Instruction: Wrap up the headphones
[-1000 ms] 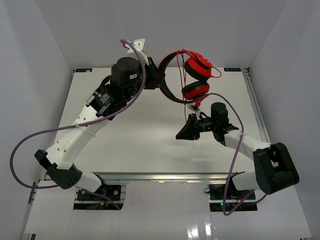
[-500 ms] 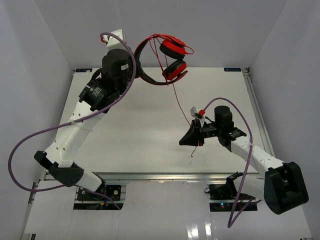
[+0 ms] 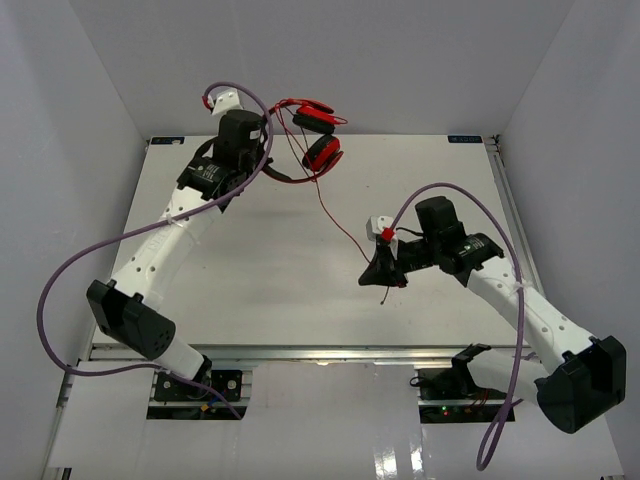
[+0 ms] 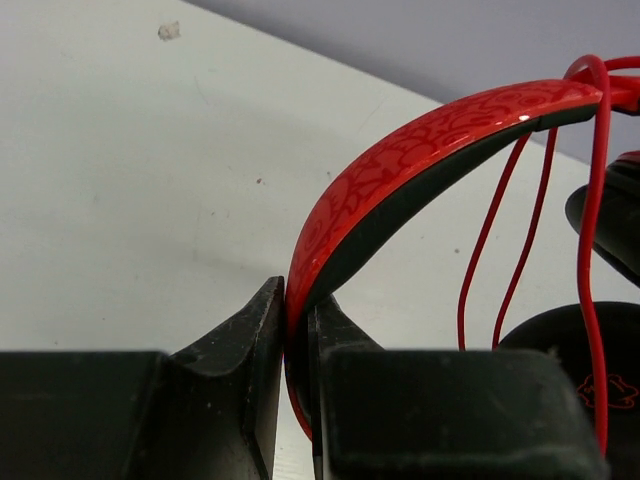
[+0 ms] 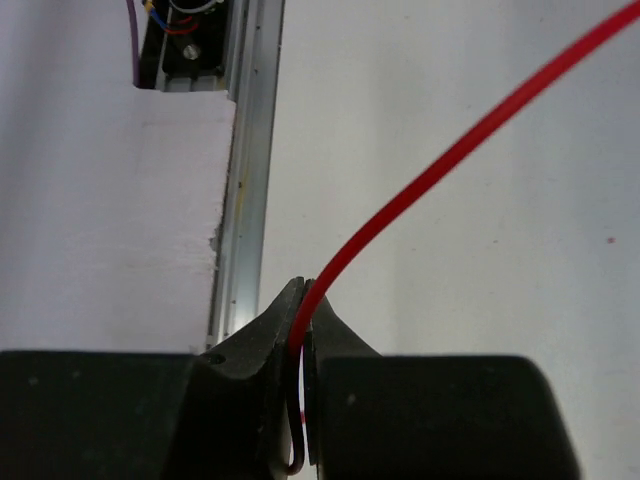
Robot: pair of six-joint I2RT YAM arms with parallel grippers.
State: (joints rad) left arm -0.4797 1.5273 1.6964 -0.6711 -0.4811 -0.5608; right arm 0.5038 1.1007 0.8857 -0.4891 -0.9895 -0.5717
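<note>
Currently left jaws grip headphones [image 3: 320, 153] at headband [image 4: 420, 150]; right jaws pinch cord [image 5: 450, 165].

Light in the overhead view is bright, even and diffuse. The flat white counter [image 3: 300, 290] reads pale grey, with only faint, soft-edged shadows under the arms. Past its near edge, a glossy white strip [image 3: 330, 440] shows streaky glare. In the left wrist view the black left end effector [image 4: 297, 300] is a dark, blurred mass, and the red over-ear headphones [image 4: 420, 148] carry a small highlight. The right end effector [image 5: 305, 300] is equally dim and soft, and the thin red cord [image 5: 450, 163] blurs as it runs away from it.
</note>
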